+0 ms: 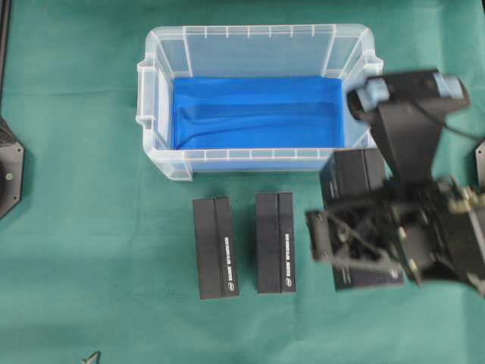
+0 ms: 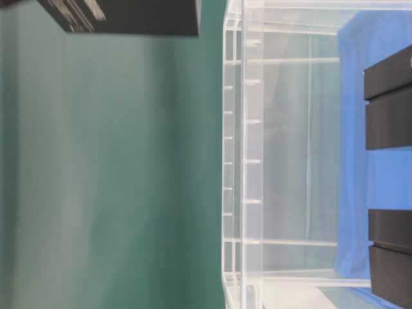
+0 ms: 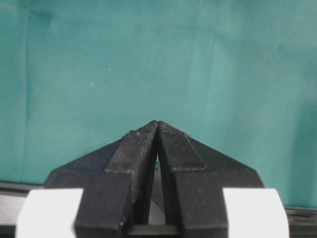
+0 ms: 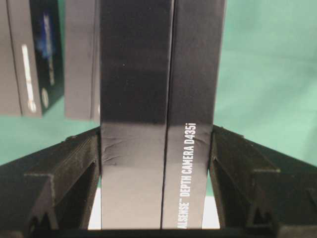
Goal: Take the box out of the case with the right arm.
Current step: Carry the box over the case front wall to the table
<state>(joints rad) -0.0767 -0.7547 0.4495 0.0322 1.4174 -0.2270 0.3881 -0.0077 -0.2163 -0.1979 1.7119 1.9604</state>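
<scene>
Two fingers [image 4: 74, 173] of the right gripper [image 4: 156, 173] press on the long sides of a black box [image 4: 158, 99], one on each side, so the box is held between them. The wrist view shows the box standing out far beyond the fingers, with only its near end in the grip. I judge this to be the first risk: the long free end can swing or slide between the fingers if the arm turns quickly, and the smooth cardboard gives little friction.

From above, the box is outside the case [image 1: 258, 34], over the green desk [image 1: 76, 227] near its right edge, just beside the case's front right corner. The case shows only its blue lining, so the taking out seems nearly done and only the putting down remains.

Two other boxes [image 1: 214, 248] [image 1: 274, 242] lie side by side in front of the case, near the middle of the desk. If the held box is lowered too far toward them, it may land on the nearer one or push it. If it comes down tilted, one edge would touch first and it may tip over on release.

The left gripper [image 3: 157, 148] has its fingers almost together and holds nothing, over bare desk.
</scene>
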